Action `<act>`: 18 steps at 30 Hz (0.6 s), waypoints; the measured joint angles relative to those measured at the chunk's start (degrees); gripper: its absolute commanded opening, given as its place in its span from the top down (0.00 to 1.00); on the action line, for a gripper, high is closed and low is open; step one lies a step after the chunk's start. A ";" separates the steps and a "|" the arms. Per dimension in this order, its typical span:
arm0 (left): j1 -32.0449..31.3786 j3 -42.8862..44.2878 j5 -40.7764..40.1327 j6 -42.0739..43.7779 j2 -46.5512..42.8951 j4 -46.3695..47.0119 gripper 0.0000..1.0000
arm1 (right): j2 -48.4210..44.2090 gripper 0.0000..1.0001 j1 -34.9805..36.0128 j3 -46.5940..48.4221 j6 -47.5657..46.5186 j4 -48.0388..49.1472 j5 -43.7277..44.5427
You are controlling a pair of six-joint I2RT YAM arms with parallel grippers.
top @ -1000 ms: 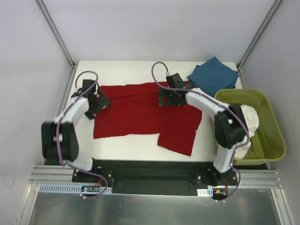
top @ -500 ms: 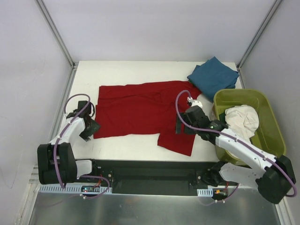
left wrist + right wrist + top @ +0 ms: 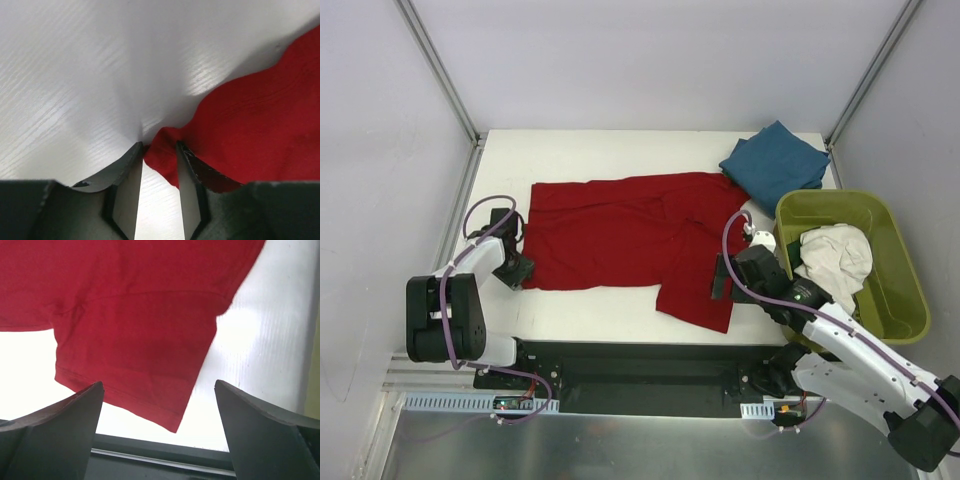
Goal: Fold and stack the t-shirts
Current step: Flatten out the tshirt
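Deep red short-sleeved cloth t-shirt [image 3: 620,235]: lies flat on the white table top [image 3: 590,150], roughly centred, already folded in half lengthwise. One flap reaches toward the near edge on the right. Some wrinkles near the middle.

Folded teal-blue cloth t-shirt [image 3: 775,160]: far right corner of the table, just touching the red shirt's far right end.
Crumpled white cloth t-shirt [image 3: 835,255]: inside the olive-green plastic tub [image 3: 910,300] at the right side.

Left gripper [image 3: 159,149]: down at the shirt's near left corner, jaws narrow, a bunched tip of red cloth between the fingertips. A gap shows between the fingers lower down. Cannot tell whether the cloth is actually pinched.
Right gripper [image 3: 156,385]: jaws wide, holding nothing, hanging above the near right flap by its hem.

Judged step: taking hold of the near edge for the next fold. Task early; one shirt looks folded, two remain.

Risks:
- Only the very tip of the corner sits between the left jaws. A lift could pull it free, since so little cloth is caught.
- The right side is not gripped. If the left lifts alone, the shirt would drag and skew, giving a crooked fold.
- Wrinkles left in the middle would get trapped in the fold.
- The right gripper works just beside the tub wall and could knock it.
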 measured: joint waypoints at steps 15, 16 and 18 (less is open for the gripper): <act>0.37 -1.77 3.23 3.06 -1.79 4.33 1.00 | 0.20 0.03 2.89 -0.83 1.60 -5.60 0.28; 0.35 -2.91 3.26 3.17 -3.21 5.16 1.00 | 1.09 0.03 4.09 -0.79 1.68 -5.92 0.31; 0.35 -5.31 3.45 3.39 -6.40 6.47 1.00 | 3.37 0.03 6.86 -0.46 2.40 -6.38 0.31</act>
